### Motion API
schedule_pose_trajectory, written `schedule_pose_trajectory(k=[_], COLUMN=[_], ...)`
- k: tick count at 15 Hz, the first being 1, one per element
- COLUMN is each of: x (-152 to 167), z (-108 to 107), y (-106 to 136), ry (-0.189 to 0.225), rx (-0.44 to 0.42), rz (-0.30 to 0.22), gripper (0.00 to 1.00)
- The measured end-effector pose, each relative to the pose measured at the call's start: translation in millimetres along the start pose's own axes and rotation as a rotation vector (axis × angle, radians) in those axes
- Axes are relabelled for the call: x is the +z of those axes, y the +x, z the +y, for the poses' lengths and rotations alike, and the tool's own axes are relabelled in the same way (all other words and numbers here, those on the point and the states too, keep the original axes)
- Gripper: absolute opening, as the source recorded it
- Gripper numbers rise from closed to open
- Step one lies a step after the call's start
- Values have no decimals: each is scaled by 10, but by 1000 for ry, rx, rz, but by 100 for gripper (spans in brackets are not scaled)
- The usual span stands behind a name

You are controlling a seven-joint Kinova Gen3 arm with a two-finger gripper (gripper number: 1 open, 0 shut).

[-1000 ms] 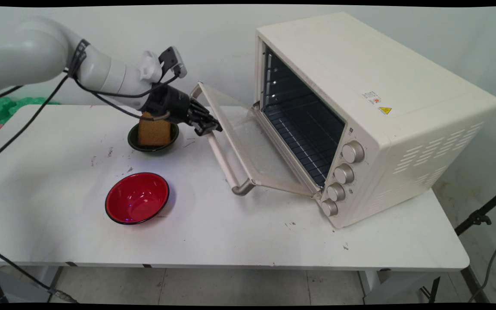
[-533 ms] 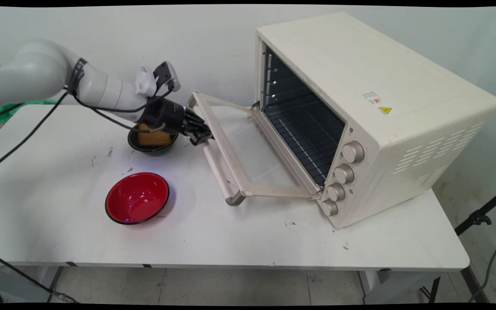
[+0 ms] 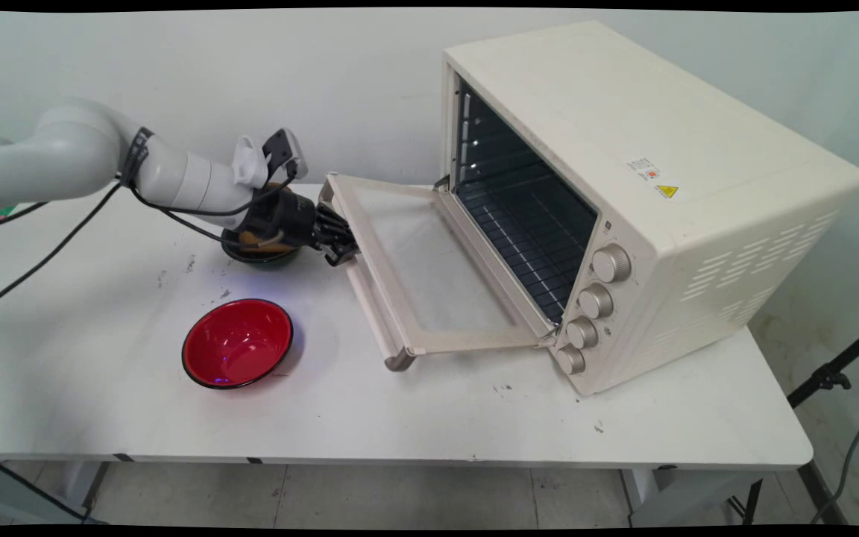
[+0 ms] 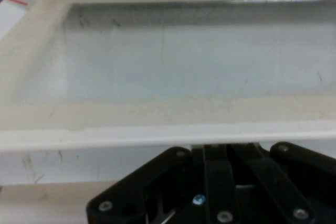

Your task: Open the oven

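White table against a pale wall; cream toaster oven on the right half, cavity with wire rack facing left. Oven door swung down, lying almost level above the tabletop, handle bar along its left edge.

Gripper low, pressed close to the far end of that handle edge; contact likely, not confirmed. Gripper shut. Nothing seen carried.

Hand view: door frame and glass pane right ahead, black linkage below.

Dark bowl just left of the gripper, mostly covered by the wrist; yellowish block inside, barely showing. Red bowl nearer, well apart from the door, empty.
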Motion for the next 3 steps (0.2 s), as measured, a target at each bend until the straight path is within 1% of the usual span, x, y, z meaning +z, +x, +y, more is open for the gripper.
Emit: schedule_pose_trajectory(k=[3], x=[10], z=[-25], y=[-78], ry=[2], rx=[1], rz=[9], gripper=[0])
